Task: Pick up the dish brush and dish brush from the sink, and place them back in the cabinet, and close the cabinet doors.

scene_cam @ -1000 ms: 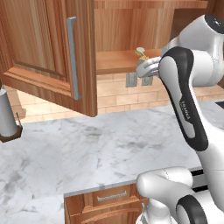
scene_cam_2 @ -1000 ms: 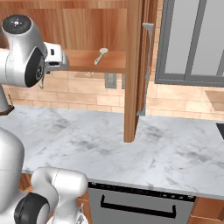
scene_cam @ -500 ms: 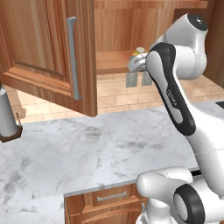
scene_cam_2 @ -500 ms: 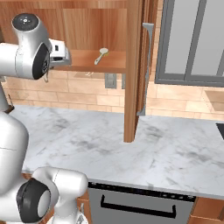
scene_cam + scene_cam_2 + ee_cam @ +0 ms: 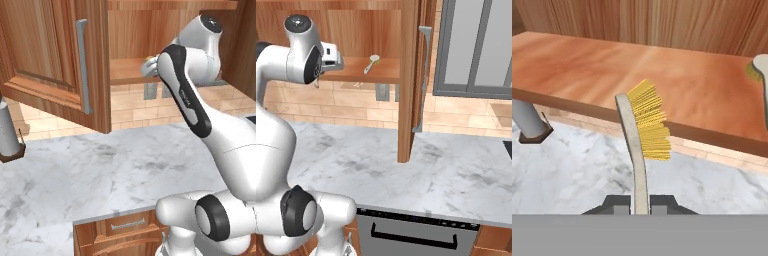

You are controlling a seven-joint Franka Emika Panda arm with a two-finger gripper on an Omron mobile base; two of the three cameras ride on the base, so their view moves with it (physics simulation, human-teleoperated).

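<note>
Second brush going in. Gripper (image 5: 640, 202) is clamped on the handle of a dish brush (image 5: 643, 135) with yellow bristles, held just at the front edge of the cabinet (image 5: 587, 65) shelf, bristle head over the lip. The other dish brush (image 5: 372, 62) already lies on that shelf, off to the right. Both cabinet doors (image 5: 60, 60) hang open. Sink isn't visible. Next, by my read: push forward over the shelf, lower, let go, back out, then swing the doors shut.
</note>
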